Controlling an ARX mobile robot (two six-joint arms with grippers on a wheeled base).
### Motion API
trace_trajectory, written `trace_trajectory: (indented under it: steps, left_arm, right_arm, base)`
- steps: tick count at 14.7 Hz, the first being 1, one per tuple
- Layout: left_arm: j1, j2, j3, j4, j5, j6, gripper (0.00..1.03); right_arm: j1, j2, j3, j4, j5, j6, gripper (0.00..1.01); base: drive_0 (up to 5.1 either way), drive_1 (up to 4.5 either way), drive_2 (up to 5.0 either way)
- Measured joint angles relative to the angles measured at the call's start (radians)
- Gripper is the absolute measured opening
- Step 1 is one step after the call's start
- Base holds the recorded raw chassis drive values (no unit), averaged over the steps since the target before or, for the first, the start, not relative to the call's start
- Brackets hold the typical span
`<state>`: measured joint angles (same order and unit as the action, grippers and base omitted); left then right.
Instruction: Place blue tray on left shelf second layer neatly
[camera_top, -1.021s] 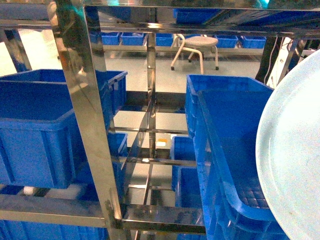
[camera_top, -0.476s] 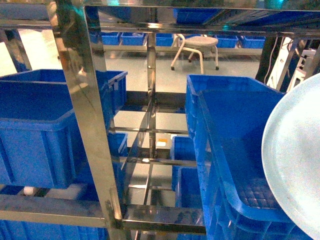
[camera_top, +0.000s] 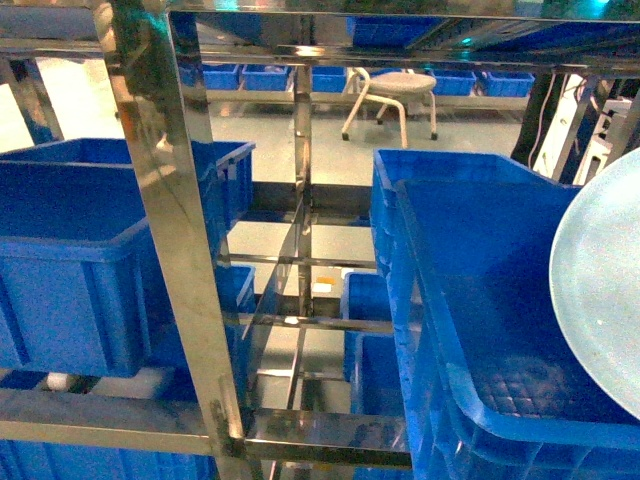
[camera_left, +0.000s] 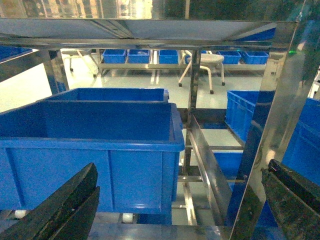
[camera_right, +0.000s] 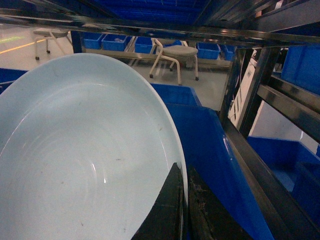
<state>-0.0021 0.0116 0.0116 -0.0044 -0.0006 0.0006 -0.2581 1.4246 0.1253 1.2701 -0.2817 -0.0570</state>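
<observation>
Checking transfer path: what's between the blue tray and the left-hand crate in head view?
Head view: between the blue tray and left crate stand the steel post and a smaller blue crate on a lower tier.

A mirror-bright steel rack (camera_top: 180, 250) carries everything. Beyond the left gripper's fingers (camera_left: 60, 210), a dark-blue crate (camera_left: 100, 150) sits on its tier.

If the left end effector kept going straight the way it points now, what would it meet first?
Most likely the blue crate directly ahead of the open left end effector, its near wall facing the fingers. The steel post stands to the right of that line. Depth is hard to judge.
</observation>
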Motion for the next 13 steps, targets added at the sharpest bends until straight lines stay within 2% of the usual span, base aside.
trace_trajectory:
  steps: [3,7,13]
  left_arm:
    - [0.0,0.0,0.0,0.0,0.0,0.0,0.98]
    - [0.0,0.0,0.0,0.0,0.0,0.0,0.98]
    - [0.0,0.0,0.0,0.0,0.0,0.0,0.98]
  right_arm:
    - [-0.024,0.121,0.067,0.016,-0.009,-0.007,0.02]
    - [-0.025,0.317,0.194,0.009,-0.014,-0.039,0.02]
    - [-0.031,0.451,0.367,0.014,-0.01,-0.066,0.02]
  base:
    - [0.0,0.0,0.0]
    - [0.0,0.0,0.0]
    - [0.0,0.0,0.0]
